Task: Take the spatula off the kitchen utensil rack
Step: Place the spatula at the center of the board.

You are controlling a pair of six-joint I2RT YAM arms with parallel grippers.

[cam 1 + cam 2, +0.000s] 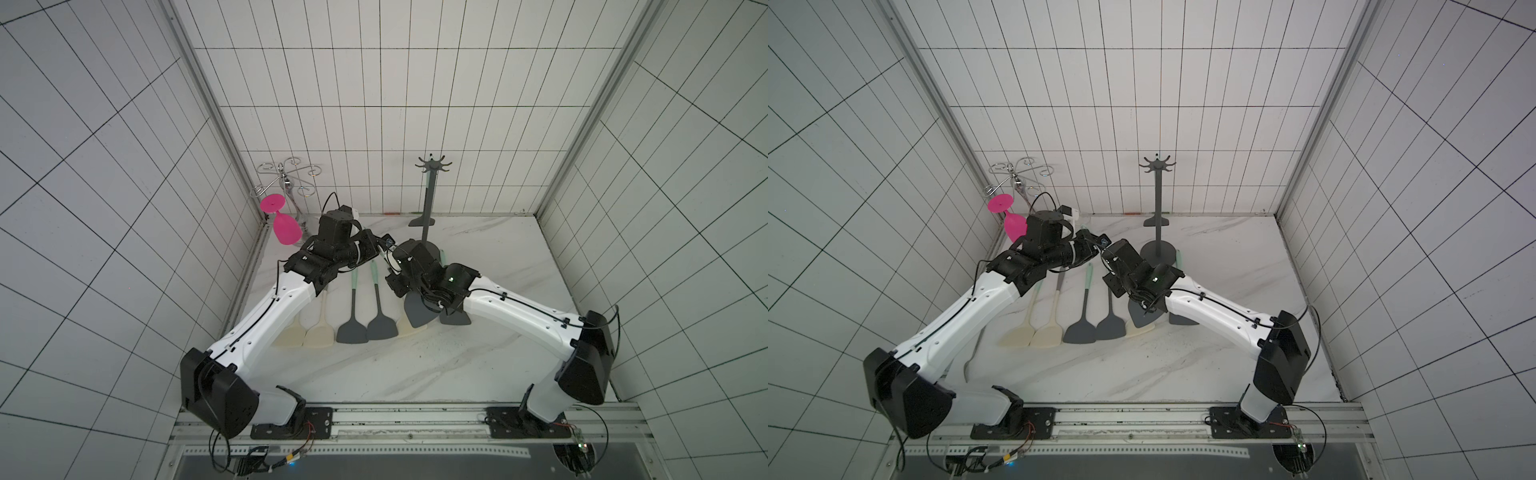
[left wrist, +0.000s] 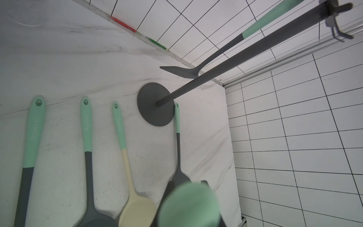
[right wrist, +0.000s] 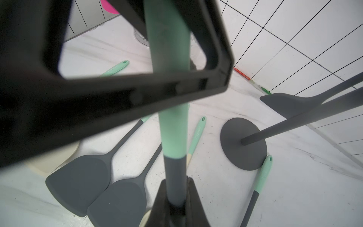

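Spatula (image 3: 172, 133) is off its hook, upright near the base of the kitchen utensil rack (image 3: 233, 153), clenched by both left claw (image 2: 186, 185) and right claw (image 3: 176, 198); best release one gently before lowering to desk (image 3: 294, 186).

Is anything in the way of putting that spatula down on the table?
Yes, probably. The left claw and right claw both grip the grey spatula, and a cream spatula lies on the table just under its blade, with other grey spatulas beside it.

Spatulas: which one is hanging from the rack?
The grey-bladed hanging spatula beside the pole of the kitchen utensil rack, mint handle up at the hooks. The rest lie on the table, except the held spatula in the right gripper.
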